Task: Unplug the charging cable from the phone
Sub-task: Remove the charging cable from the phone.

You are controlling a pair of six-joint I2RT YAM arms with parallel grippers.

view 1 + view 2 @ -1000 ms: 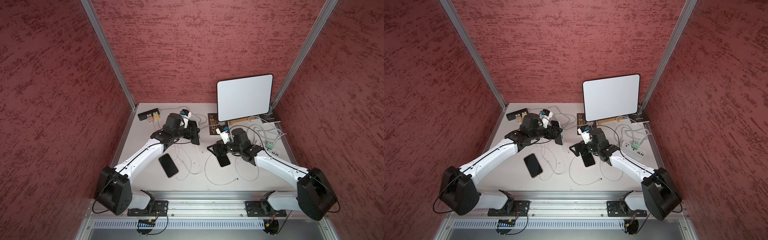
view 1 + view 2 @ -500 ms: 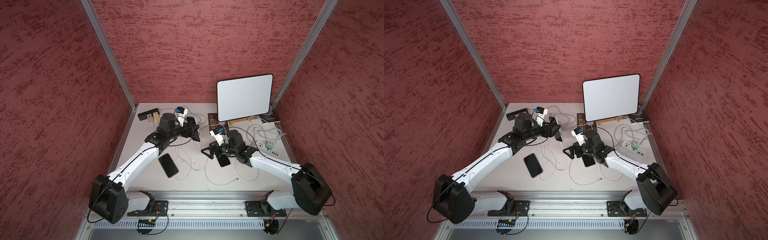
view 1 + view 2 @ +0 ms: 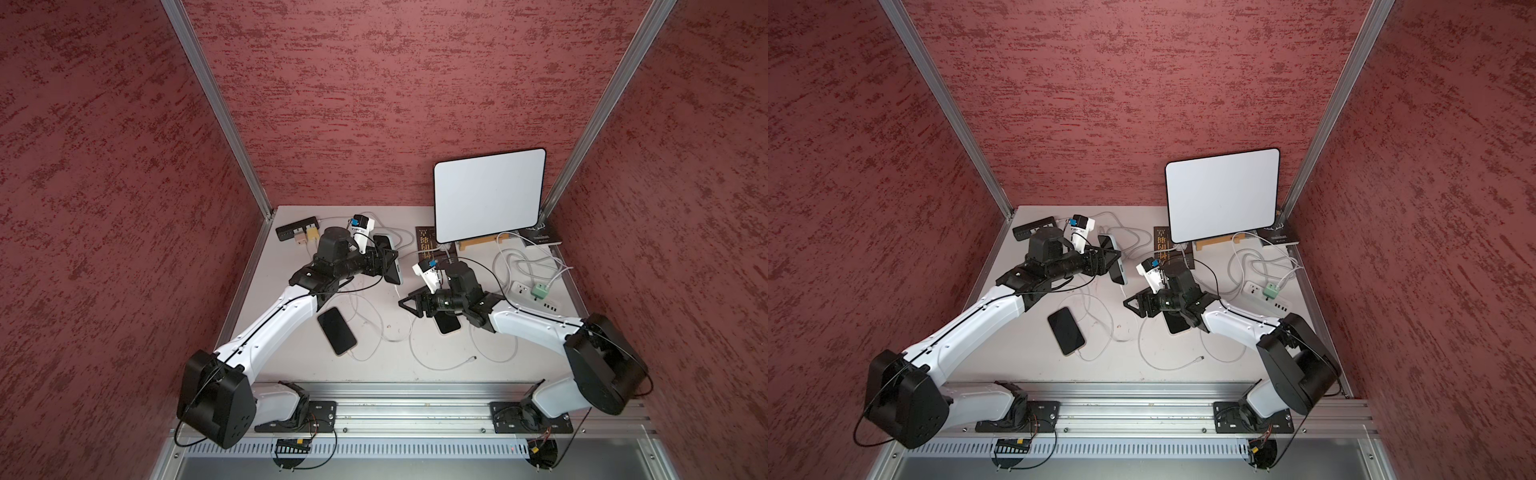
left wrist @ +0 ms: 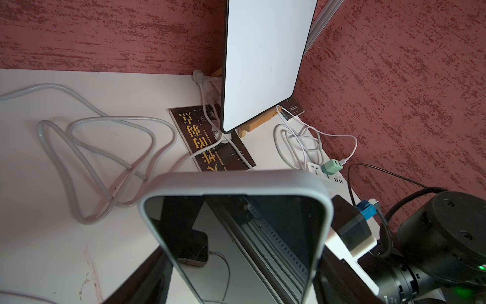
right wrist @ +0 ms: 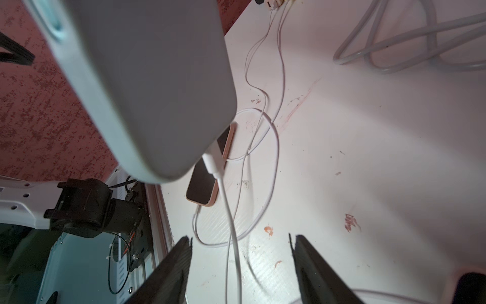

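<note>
In both top views the cased phone (image 3: 395, 272) (image 3: 1119, 272) is held clear of the table (image 3: 299, 365) by the left gripper (image 3: 384, 261), whose jaws are clamped on the phone's sides. The phone is tilted, its lower end turned toward the right gripper (image 3: 409, 303), which is poised just beside that end over the middle of the table. A black phone (image 3: 336, 330) is seen lying flat nearer the front, well apart from a tablet (image 3: 488, 195) propped at the back. In the left wrist view the dark screen of the cased phone (image 4: 236, 231) is shown close up, framed by its pale case, and a book (image 4: 192, 126) and a power strip (image 4: 314, 167) are seen beyond it. In the right wrist view the charging cable (image 5: 232, 223) is seen plugged into the phone's lower edge, its white connector fully seated. From there the cable is hung down between the right gripper's two fingers (image 5: 181, 263), which are parted and stand apart from it on either side.
</note>
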